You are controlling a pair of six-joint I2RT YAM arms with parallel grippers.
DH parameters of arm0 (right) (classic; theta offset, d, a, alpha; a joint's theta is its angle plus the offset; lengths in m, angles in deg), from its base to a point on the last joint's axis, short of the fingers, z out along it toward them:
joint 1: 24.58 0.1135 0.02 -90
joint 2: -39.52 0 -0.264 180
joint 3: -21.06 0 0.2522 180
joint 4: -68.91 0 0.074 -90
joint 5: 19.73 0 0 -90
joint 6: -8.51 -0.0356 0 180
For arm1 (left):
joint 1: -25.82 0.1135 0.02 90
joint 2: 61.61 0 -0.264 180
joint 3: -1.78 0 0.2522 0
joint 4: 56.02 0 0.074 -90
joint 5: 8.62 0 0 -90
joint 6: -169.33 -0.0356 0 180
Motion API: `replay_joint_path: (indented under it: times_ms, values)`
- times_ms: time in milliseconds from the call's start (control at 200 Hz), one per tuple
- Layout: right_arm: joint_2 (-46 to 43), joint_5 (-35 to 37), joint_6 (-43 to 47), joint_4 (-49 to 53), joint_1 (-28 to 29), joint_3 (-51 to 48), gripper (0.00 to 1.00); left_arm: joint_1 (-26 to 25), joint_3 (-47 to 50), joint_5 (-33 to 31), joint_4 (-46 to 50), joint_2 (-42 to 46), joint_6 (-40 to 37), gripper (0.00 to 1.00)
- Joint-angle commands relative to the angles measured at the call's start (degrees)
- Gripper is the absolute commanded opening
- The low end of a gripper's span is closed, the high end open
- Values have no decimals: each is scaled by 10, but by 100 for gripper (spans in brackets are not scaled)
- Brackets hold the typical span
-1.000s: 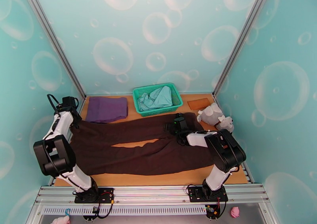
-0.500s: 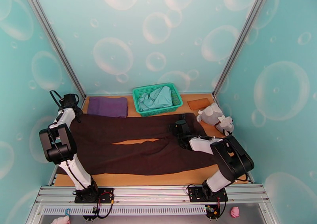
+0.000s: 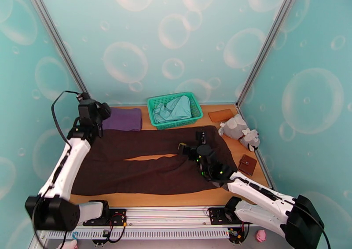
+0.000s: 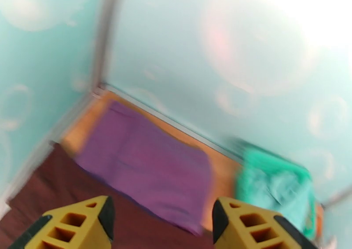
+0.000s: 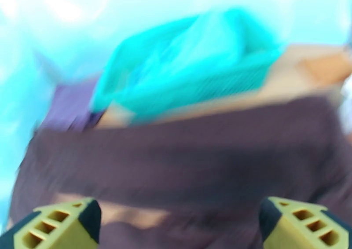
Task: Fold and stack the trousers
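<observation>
The trousers [image 3: 149, 162] lie spread flat along the counter [image 3: 145, 199]. Their waist end is to the right of the right claw [image 5: 178, 217], and the two leg ends reach to just below and behind the left claw [image 4: 162, 214]. The legs are a little apart, with a thin wedge of bare counter between them. I judge they are stretched out like this so that a clean fold can begin; no fold is made yet.

The left claw is partly open, with nothing between its fingers, and it hangs above the far leg. Just ahead of it lies the purple cloth [image 3: 123, 119], whose near edge touches the trousers. The right claw stands wide open and empty over the crotch of the trousers. Ahead of it stands the green basket [image 3: 176, 123], holding the pale teal garment [image 3: 174, 107]. Both wrist views are blurred, so I think the arms are moving.

Compared with one second ago, the left claw was low at the leg ends, by the left edge of the counter; now it is raised and has let the cloth go. The far leg lies straighter. The right arm has pulled back toward its base and is raised higher, so a small brown object [image 3: 247, 165] to the right of the right claw is uncovered. The plush toy [image 3: 240, 131] has not moved.
</observation>
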Motion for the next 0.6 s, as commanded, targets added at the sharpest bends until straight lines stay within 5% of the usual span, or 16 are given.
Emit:
replay_joint_path:
  times_ms: [0,90,165,330,595]
  values:
    - [8,39,-149,149,80,-23,95,-100,102,35,39,23,32,62]
    - [44,75,-209,201,126,-13,95,-222,181,-32,41,52,63,62]
    - [85,68,-237,187,142,-22,96,-275,245,-64,27,88,107,62]
    - [157,59,-306,162,179,-43,95,-325,340,-61,-11,127,149,62]
    - [260,58,-482,234,269,-25,96,-379,317,-151,33,123,156,63]
